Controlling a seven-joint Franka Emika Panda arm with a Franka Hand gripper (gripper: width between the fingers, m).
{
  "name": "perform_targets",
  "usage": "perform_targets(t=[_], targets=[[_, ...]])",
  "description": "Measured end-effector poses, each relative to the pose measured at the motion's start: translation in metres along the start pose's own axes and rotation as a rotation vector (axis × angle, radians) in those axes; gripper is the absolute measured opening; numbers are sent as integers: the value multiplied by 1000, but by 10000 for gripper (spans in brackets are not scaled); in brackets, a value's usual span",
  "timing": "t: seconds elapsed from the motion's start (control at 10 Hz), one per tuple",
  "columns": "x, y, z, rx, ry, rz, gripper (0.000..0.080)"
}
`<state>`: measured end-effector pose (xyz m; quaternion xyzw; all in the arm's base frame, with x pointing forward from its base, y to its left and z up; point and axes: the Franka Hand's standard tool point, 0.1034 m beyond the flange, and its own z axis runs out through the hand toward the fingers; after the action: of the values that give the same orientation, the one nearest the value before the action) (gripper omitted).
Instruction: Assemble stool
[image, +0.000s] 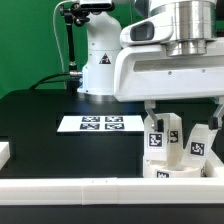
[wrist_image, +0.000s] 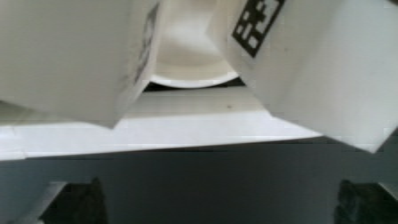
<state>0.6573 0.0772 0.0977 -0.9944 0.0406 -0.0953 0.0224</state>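
Note:
The white stool parts stand at the front of the exterior view's right. Two block legs (image: 157, 140) (image: 198, 146) with black-and-white tags stick upward, and another tagged part (image: 163, 176) sits low in front of them. My gripper (image: 182, 114) hangs just above the legs, open and empty, its fingers spread wide. In the wrist view my gripper (wrist_image: 214, 196) shows dark fingertips (wrist_image: 71, 202) far apart with nothing between them. Ahead of them are two slanted white legs, one tagged (wrist_image: 258, 35), and a rounded seat part (wrist_image: 187, 70) between them.
The marker board (image: 100, 123) lies flat on the black table at mid-table. A long white border rail (image: 60, 196) runs along the front edge; it also shows in the wrist view (wrist_image: 178, 130). A white block (image: 4, 152) sits at the exterior view's left. The robot base (image: 100, 65) stands behind.

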Motion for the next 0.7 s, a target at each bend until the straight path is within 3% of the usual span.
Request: perform_targets(t=[0.4,0.7], targets=[[0,14,-4,9,-33,52,649],[-2,14,-3,13,-37,70,649]])
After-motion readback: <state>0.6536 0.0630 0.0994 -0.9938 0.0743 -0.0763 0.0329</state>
